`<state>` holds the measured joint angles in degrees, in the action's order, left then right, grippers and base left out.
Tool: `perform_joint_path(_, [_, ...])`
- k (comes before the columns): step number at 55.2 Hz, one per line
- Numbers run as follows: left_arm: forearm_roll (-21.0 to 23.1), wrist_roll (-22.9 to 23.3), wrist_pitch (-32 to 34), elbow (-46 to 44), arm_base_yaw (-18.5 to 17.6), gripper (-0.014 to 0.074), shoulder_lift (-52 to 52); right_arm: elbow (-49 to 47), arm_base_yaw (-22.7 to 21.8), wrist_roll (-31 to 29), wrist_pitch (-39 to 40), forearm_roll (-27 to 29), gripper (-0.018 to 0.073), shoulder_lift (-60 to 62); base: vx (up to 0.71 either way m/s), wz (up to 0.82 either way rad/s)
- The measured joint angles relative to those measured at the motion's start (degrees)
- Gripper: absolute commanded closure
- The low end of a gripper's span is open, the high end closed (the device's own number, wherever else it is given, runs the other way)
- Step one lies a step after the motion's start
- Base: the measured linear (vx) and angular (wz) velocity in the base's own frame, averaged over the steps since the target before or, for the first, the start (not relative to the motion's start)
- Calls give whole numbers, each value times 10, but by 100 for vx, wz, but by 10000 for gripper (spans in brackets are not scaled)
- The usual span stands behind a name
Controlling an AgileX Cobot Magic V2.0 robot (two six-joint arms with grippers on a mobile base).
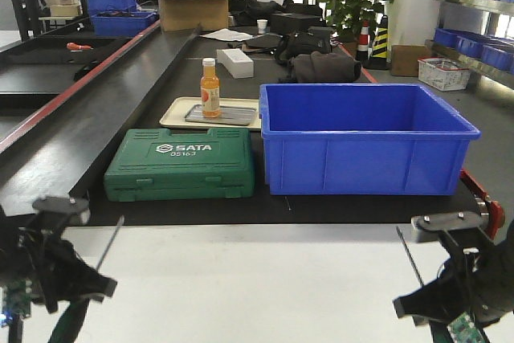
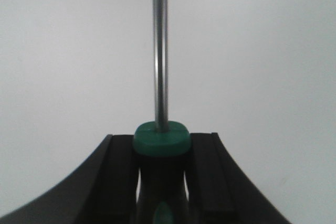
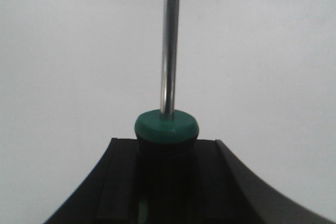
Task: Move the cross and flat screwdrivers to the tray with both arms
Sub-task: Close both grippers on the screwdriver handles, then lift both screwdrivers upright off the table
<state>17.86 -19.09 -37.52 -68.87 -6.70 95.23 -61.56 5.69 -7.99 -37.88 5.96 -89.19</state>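
Observation:
My left gripper (image 1: 83, 285) is shut on the green-and-black handle of a screwdriver (image 1: 110, 242), and its steel shaft points up and away over the white table. In the left wrist view the handle sits between the jaws (image 2: 161, 150) and the shaft (image 2: 160, 51) runs out of the top of the frame. My right gripper (image 1: 431, 299) is shut on a second, like screwdriver (image 1: 409, 256). It also shows in the right wrist view (image 3: 170, 51), held at the gripper (image 3: 166, 148). Both tips are too small or out of view to tell cross from flat. The beige tray (image 1: 173, 114) lies beyond.
An orange bottle (image 1: 210, 87) and a grey metal plate stand on the tray. A green SATA tool case (image 1: 183, 164) lies in front of it, with a large blue bin (image 1: 361, 138) to the right. Both sit on a black conveyor behind the white table (image 1: 257, 287).

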Motion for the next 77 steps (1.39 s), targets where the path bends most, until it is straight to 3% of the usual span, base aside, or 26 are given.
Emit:
perform_joint_path(17, [21,2,40,14,0,599,-213,2,88,42,66,12,568,182,0,0])
perform_joint_path(32, [53,3,42,52,0,599,-348,4,124,39,78,34,568,248,0,0])
perform_joint_path(77, [54,3,13,56,0,599,-348,5,137,34,102,40,567,252,0,0])
